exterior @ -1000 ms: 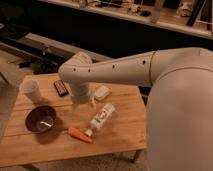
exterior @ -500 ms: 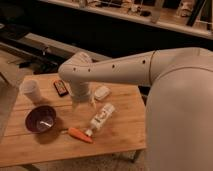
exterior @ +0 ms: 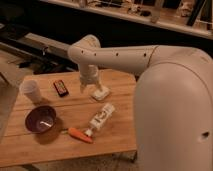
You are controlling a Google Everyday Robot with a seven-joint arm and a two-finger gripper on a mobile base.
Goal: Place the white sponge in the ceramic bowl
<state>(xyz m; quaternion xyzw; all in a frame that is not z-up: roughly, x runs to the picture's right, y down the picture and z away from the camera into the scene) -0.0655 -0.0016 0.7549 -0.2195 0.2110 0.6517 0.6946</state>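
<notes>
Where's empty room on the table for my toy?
The table is bare along its front edge, below the ceramic bowl and carrot, and mid-table between bowl and white sponge. Crowded: the gripper hangs at the sponge; bottle beside carrot.

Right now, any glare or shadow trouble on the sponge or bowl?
Camera view: warm, dim light on the wooden table, with a dark background. Camera view: a small bright glint sits inside the ceramic bowl, and its shadow lies just below it. Camera view: the white sponge is evenly lit, with the gripper hanging at its left edge.
</notes>
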